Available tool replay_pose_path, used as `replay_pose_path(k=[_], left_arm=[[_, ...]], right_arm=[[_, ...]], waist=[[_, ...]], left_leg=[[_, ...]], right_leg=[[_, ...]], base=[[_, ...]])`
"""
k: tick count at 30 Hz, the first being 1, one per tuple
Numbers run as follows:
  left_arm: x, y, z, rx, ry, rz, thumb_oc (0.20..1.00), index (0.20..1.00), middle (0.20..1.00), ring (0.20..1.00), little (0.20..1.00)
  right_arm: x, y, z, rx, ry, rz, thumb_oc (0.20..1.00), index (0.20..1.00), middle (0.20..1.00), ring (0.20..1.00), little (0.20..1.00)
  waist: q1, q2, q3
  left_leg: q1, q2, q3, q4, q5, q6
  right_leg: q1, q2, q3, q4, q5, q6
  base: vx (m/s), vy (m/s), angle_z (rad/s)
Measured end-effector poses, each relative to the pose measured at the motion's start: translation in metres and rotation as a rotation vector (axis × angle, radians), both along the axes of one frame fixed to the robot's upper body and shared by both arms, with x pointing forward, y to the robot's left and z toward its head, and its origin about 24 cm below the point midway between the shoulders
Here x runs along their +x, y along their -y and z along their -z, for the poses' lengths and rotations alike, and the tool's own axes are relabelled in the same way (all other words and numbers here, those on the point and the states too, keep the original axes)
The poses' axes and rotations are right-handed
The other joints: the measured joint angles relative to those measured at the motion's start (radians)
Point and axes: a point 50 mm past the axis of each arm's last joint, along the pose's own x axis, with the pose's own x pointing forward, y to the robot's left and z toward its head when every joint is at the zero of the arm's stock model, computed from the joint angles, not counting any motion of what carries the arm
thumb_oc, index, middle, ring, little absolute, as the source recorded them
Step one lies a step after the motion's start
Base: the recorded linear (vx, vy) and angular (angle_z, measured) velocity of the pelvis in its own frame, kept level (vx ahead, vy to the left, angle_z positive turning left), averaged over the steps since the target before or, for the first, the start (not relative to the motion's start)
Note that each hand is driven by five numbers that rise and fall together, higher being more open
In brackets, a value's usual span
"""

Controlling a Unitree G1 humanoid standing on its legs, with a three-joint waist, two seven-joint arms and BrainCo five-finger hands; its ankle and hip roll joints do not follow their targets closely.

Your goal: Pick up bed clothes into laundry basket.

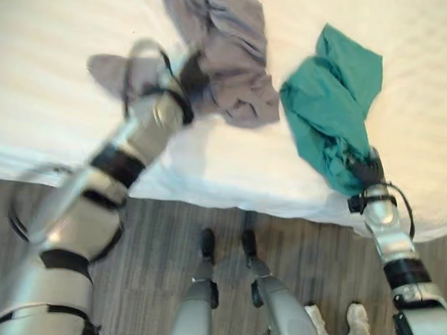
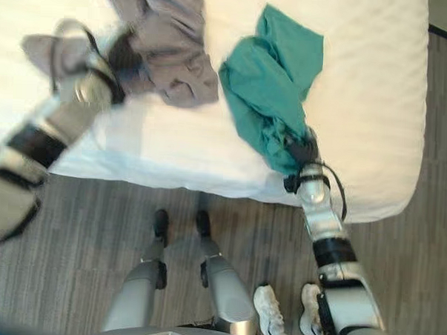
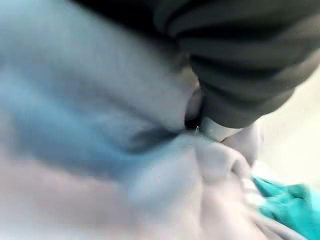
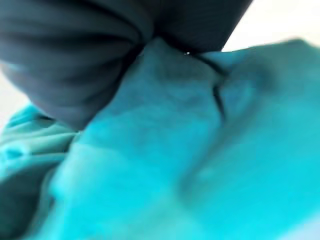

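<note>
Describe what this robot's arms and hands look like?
Both arms are silver-grey metal segments joined by black bands. Each hand, the left hand and the right hand, sits under a dark ribbed cover, with a thin black cable looping beside the wrist.

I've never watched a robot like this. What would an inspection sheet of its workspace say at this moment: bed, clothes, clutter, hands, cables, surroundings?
Surface: white bed, its edge toward the robot.
Job's things: grey garment bunched on the bed; teal garment beside it, trailing to the bed's edge.
Clutter: nothing seen.
Hands: left hand at the grey garment, right hand at the teal garment's lower end; both buried in cloth, grip unclear.
Cables: nothing seen apart from the robot's own.
Surroundings: grey wood-look floor; a person's white shoes near the robot.
</note>
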Motion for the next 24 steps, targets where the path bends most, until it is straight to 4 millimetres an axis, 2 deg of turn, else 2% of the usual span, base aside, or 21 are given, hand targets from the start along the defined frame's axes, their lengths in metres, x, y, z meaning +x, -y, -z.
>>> replay_pose_path(k=[1,2,3,4,5,6,7,8,9,11,14,17,20,24], left_arm=[[-0.010,0.001,0.024,-0.084,-0.063,0.011,0.200,0.200,0.200,0.200,0.200],[-0.025,0.000,0.036,-0.229,-0.078,0.020,0.200,0.200,0.200,0.200,0.200],[-0.032,0.000,0.047,-0.285,-0.106,0.020,0.200,0.200,0.200,0.200,0.200],[-0.043,-0.004,0.066,-0.331,-0.172,0.017,0.200,0.200,0.200,0.200,0.200],[-0.052,-0.010,0.079,-0.346,-0.216,0.011,0.200,0.200,0.200,0.200,0.200],[-0.060,-0.018,0.088,-0.383,-0.244,-0.008,0.200,0.200,0.200,0.200,0.200],[-0.079,-0.031,0.101,-0.478,-0.267,-0.060,0.200,0.200,0.200,0.200,0.200],[-0.087,-0.036,0.109,-0.503,-0.283,-0.085,0.200,0.200,0.200,0.200,0.200],[-0.108,-0.052,0.120,-0.598,-0.290,-0.163,0.200,0.200,0.200,0.200,0.200],[-0.129,-0.063,0.135,-0.697,-0.300,-0.250,0.200,0.200,0.200,0.200,0.200],[-0.140,-0.065,0.136,-0.776,-0.274,-0.283,0.200,0.200,0.200,0.200,0.200],[-0.142,-0.055,0.138,-0.833,-0.276,-0.261,0.200,0.200,0.200,0.200,0.200],[-0.136,-0.041,0.133,-0.874,-0.260,-0.207,0.200,0.200,0.200,0.200,0.200],[-0.135,-0.038,0.132,-0.877,-0.264,-0.194,0.200,0.200,0.200,0.200,0.200]], right_arm=[[-0.006,0.003,0.006,0.032,-0.015,0.004,0.200,0.200,0.200,0.200,0.200],[-0.013,0.005,0.008,0.084,-0.017,0.003,0.200,0.200,0.200,0.200,0.200],[-0.016,0.006,0.012,0.095,-0.031,0.002,0.200,0.200,0.200,0.200,0.200],[-0.023,0.009,0.018,0.116,-0.058,-0.010,0.200,0.200,0.200,0.200,0.200],[-0.030,0.009,0.023,0.125,-0.076,-0.032,0.200,0.200,0.200,0.200,0.200],[-0.033,0.007,0.022,0.132,-0.078,-0.054,0.200,0.200,0.200,0.200,0.200],[-0.041,0.005,0.019,0.129,-0.074,-0.091,0.200,0.200,0.200,0.200,0.200],[-0.044,0.004,0.018,0.134,-0.071,-0.104,0.200,0.200,0.200,0.200,0.200],[-0.049,-0.001,0.021,0.167,-0.090,-0.137,0.200,0.200,0.200,0.200,0.200],[-0.062,-0.003,0.020,0.187,-0.097,-0.170,0.200,0.200,0.200,0.200,0.200],[-0.070,-0.011,0.009,0.234,-0.046,-0.241,0.200,0.200,0.200,0.200,0.200],[-0.072,-0.019,0.013,0.317,-0.045,-0.253,0.200,0.200,0.200,0.200,0.200],[-0.074,-0.026,0.019,0.352,-0.069,-0.274,0.200,0.200,0.200,0.200,0.200],[-0.078,-0.027,0.023,0.355,-0.086,-0.280,0.200,0.200,0.200,0.200,0.200]], waist=[[0.010,0.018,0.011],[0.008,0.029,0.022],[0.014,0.038,0.026],[0.021,0.055,0.022],[0.027,0.065,0.016],[0.041,0.066,0.016],[0.035,0.082,0.010],[0.041,0.091,0.007],[0.043,0.094,0.007],[0.066,0.106,-0.024],[0.087,0.113,-0.118],[0.089,0.110,-0.195],[0.089,0.107,-0.233],[0.088,0.101,-0.265]], left_leg=[[0.022,-0.001,-0.002,0.000,0.000,0.000],[0.059,0.000,-0.003,0.000,-0.008,-0.005],[0.078,-0.001,-0.004,0.000,-0.008,-0.005],[0.102,0.001,-0.013,-0.001,-0.026,-0.021],[0.117,-0.003,-0.020,-0.001,-0.053,-0.020],[0.124,-0.013,-0.019,-0.001,-0.054,-0.019],[0.128,-0.015,-0.018,-0.001,-0.054,-0.018],[0.133,-0.015,-0.021,-0.001,-0.054,-0.018],[0.171,-0.012,-0.013,-0.001,-0.056,-0.017],[0.209,-0.005,-0.001,-0.001,-0.069,-0.011],[0.212,0.002,-0.005,-0.001,-0.070,-0.013],[0.215,0.003,-0.021,-0.001,-0.070,-0.013],[0.237,0.002,-0.030,-0.003,-0.070,-0.012],[0.239,0.002,-0.036,-0.006,-0.070,-0.011]], right_leg=[[0.026,0.000,-0.006,0.000,-0.001,0.001],[0.063,-0.001,-0.011,-0.003,-0.001,0.002],[0.082,-0.001,-0.015,-0.003,-0.002,0.002],[0.109,0.000,-0.023,-0.007,-0.009,0.004],[0.128,-0.005,-0.021,-0.013,-0.027,0.002],[0.136,-0.013,-0.021,-0.016,-0.044,-0.003],[0.140,-0.016,-0.020,-0.020,-0.047,-0.006],[0.148,-0.016,-0.023,-0.022,-0.046,-0.006],[0.180,-0.013,-0.018,-0.021,-0.044,-0.006],[0.213,-0.009,-0.009,-0.023,-0.061,-0.004],[0.217,-0.004,-0.018,-0.023,-0.072,-0.012],[0.225,-0.002,-0.027,-0.023,-0.075,-0.015],[0.255,-0.001,-0.035,-0.023,-0.068,-0.016],[0.259,-0.001,-0.038,-0.023,-0.070,-0.014]], base=[[0.06,0.037,0.05],[0.09,0.041,0.08],[0.12,0.040,0.08],[0.12,0.039,0.09],[0.08,0.029,0.08],[0.13,0.029,-0.01],[0.12,0.017,-0.04],[0.16,0.018,-0.11],[0.10,0.001,-0.13],[0.10,-0.016,-0.15],[0.09,-0.024,0.03],[0.03,-0.019,0.11],[0.00,-0.037,0.09],[-0.01,-0.013,0.03]])
